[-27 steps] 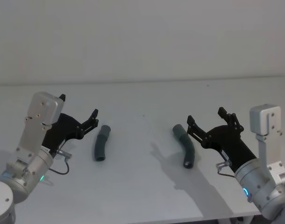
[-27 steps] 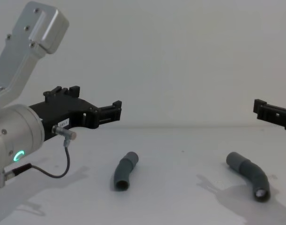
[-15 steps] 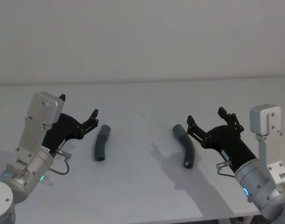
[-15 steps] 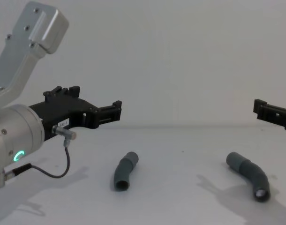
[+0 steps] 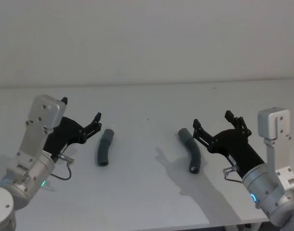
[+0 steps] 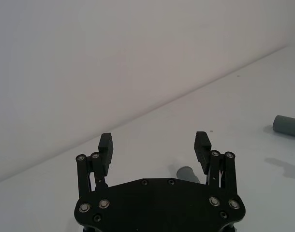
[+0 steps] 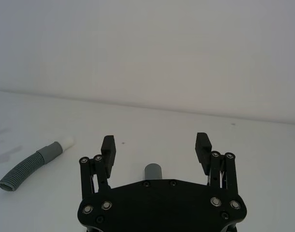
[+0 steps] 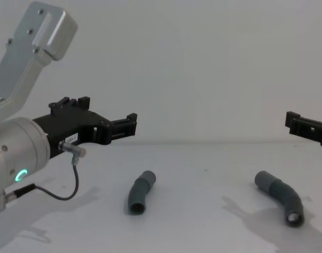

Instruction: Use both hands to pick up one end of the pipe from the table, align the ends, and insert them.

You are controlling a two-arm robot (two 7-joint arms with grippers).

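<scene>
Nothing seems to have moved, so pickup has not begun: our black long-fingered left gripper [image 5: 81, 108] hovers wide open and empty beside the bent dark grey ribbed left hose piece [image 5: 104, 147], the matching right gripper [image 5: 212, 118] likewise by the right hose piece [image 5: 191, 149], both pieces lying well apart on the matte white-grey table [image 5: 147, 192].

The left pincer [image 5: 81, 108] is held raised at the lower left, its jaws spread wide with nothing between them, pointing forward and inward. The right pincer [image 5: 212, 119] is held raised at the lower right, its jaws equally spread and empty, also pointing inward. The left wrist [image 5: 29, 177] and right wrist [image 5: 263, 188] are silver cylinders, each with a lit ring [image 8: 19, 175].
</scene>
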